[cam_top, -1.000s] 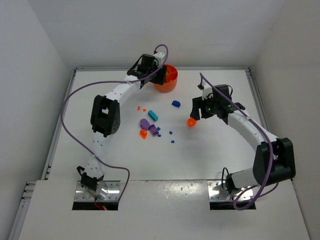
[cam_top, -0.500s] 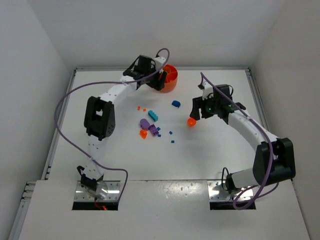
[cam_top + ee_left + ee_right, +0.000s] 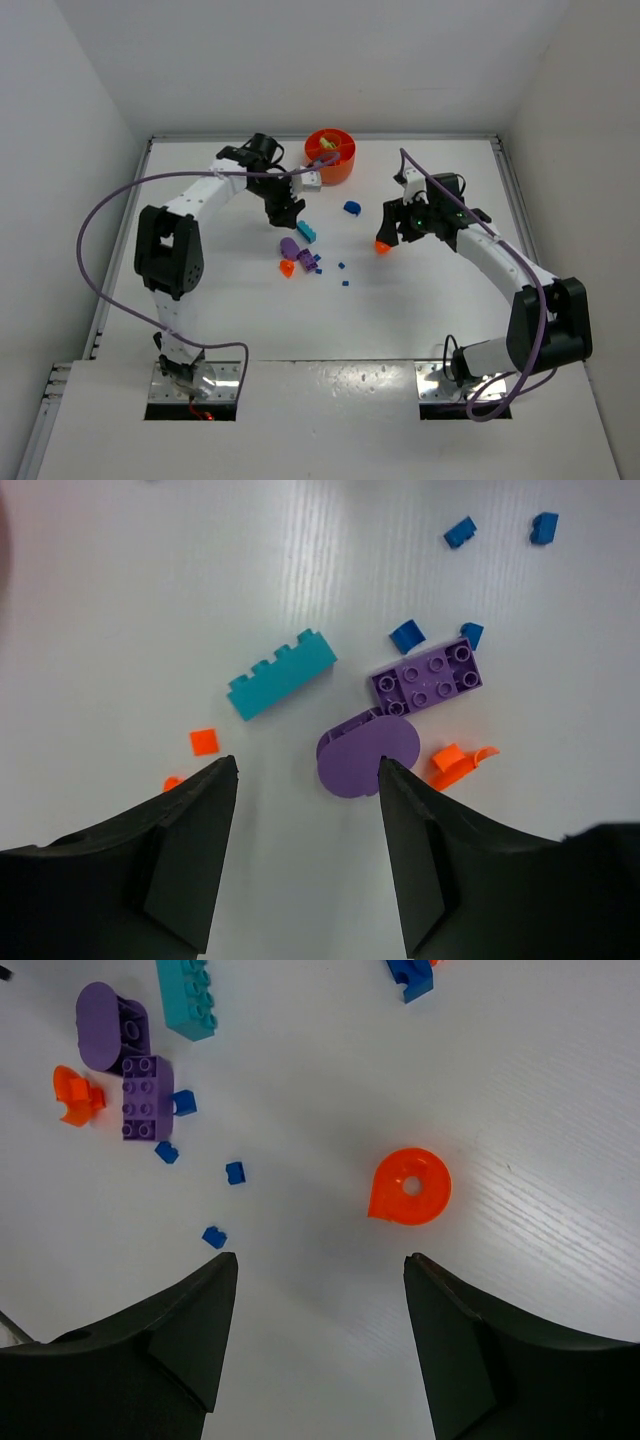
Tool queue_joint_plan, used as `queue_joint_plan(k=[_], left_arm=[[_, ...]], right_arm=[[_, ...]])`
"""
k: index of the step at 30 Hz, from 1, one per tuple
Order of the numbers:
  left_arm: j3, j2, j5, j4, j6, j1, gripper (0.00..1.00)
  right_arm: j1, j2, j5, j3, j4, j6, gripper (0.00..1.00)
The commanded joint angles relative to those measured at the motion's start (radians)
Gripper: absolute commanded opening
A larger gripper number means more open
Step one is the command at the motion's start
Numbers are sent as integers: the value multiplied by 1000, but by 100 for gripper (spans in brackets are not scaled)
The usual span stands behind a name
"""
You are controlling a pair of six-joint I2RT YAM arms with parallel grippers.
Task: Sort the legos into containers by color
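Observation:
The round orange dish (image 3: 343, 166) stands at the back, with a lime green piece (image 3: 328, 145) in it. The legos lie mid-table: a cyan brick (image 3: 306, 232) (image 3: 282, 674), a purple studded brick (image 3: 428, 677) (image 3: 148, 1098), a purple rounded piece (image 3: 368, 755) (image 3: 100, 1025), small orange bits (image 3: 455, 765) and tiny blue squares (image 3: 235, 1172). My left gripper (image 3: 284, 212) (image 3: 305, 770) is open and empty, above the table beside the purple rounded piece. My right gripper (image 3: 389, 233) (image 3: 320, 1260) is open and empty, just short of an orange teardrop piece (image 3: 410, 1187) (image 3: 381, 245).
A blue curved piece (image 3: 352, 208) lies between the dish and the right gripper. A tiny orange square (image 3: 204, 742) lies near the left finger. Purple cables loop off both arms. White walls bound the table at the back and both sides.
My left gripper has swung away from above the orange dish, toward the near left, to the pile of pieces; the dish now shows whole. The right arm has barely moved.

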Motion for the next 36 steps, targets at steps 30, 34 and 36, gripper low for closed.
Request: queue_joint_plan(k=[30, 34, 36], left_arm=[[-10, 215, -23, 189, 340, -70, 61], [-28, 215, -23, 189, 351, -70, 61], [-29, 224, -33, 189, 360, -70, 61]], right_arm=[[-5, 7, -24, 15, 0, -25, 70], [-5, 16, -24, 15, -9, -25, 70], [-5, 16, -24, 15, -9, -25, 70]])
